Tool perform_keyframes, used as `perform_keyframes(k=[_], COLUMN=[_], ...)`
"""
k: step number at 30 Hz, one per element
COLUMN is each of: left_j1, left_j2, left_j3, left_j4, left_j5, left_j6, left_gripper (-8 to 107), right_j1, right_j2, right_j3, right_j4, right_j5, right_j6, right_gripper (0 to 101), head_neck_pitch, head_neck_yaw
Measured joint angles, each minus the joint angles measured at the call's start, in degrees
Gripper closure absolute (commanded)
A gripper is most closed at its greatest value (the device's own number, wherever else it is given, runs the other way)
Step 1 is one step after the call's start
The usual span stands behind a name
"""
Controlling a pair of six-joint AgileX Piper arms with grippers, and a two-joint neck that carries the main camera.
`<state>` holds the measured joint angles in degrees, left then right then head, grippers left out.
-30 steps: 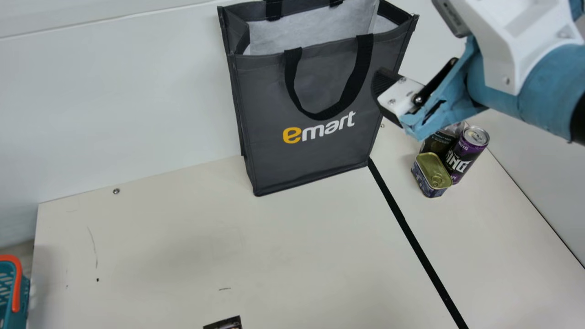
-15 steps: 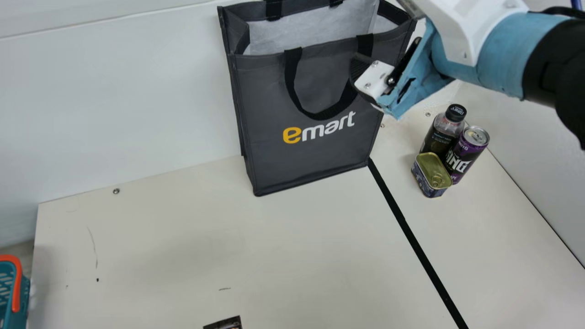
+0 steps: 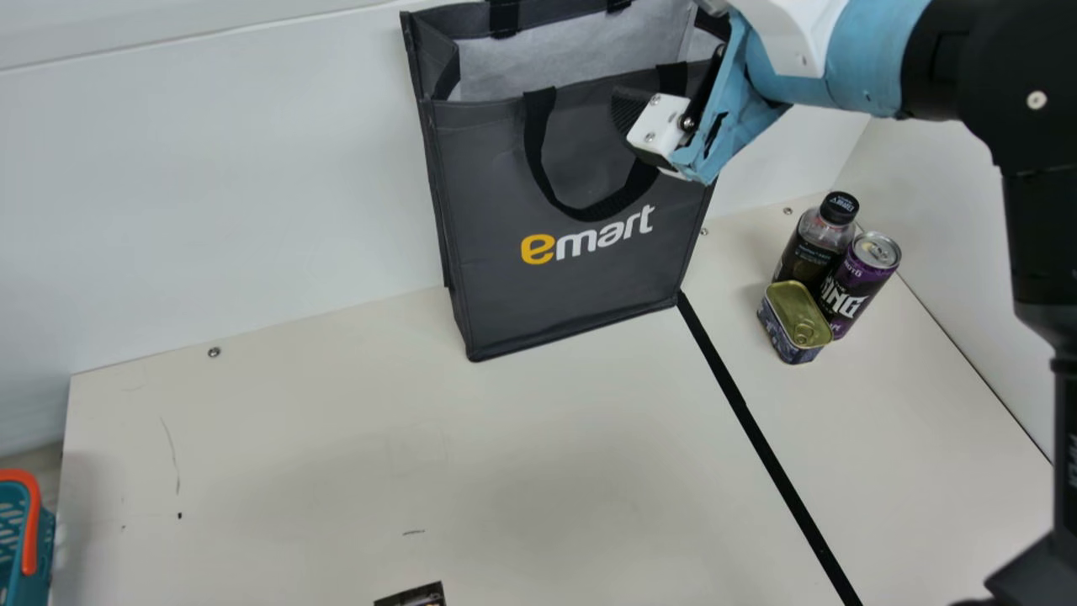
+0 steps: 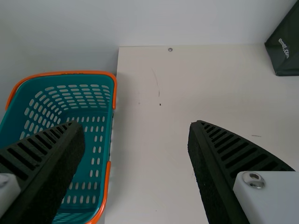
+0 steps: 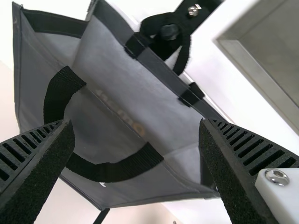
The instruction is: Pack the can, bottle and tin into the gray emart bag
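Right arm [image 3: 665,126]: slanted down by bag [image 3: 496,194], jaws wide, empty
Left arm [image 4: 137,125]: my jaws gaped empty
Can [image 3: 860,286], bottle [image 3: 814,244], tin [image 3: 791,307]: one each

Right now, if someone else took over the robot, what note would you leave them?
Left pincer: open, holding nothing.
Right pincer: open, holding nothing, up near the mouth of the gray emart bag.
Things: can, bottle and tin stand close together, right of the black strip; the bag stands open.
Done: none of the three packed.
Left: put all three in.
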<state>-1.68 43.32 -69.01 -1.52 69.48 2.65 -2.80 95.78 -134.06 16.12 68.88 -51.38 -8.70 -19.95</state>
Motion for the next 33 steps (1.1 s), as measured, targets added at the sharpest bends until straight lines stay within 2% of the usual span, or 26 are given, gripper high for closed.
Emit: perform_keyframes(k=[4, 12, 33], left_j1=[0.0, 0.0, 0.0], left_j2=[0.0, 0.0, 0.0], left_j3=[0.0, 0.0, 0.0], left_j4=[0.0, 0.0, 0.0], left_j5=[0.0, 0.0, 0.0], left_j6=[0.0, 0.0, 0.0], left_gripper=[9, 9, 9], right_j1=[-0.57, -0.82, 0.61], right_j2=[2.79, 5.68, 11.88], right_j3=[-2.13, -1.95, -2.73], right_j4=[1.96, 4.3, 5.4], right_j5=[1.07, 1.07, 1.01], right_j6=[-2.22, -5.72, -10.21], right_gripper=[10, 10, 10], head_neck_pitch=[0.0, 0.0, 0.0], head_neck_yaw=[0.0, 0.0, 0.0])
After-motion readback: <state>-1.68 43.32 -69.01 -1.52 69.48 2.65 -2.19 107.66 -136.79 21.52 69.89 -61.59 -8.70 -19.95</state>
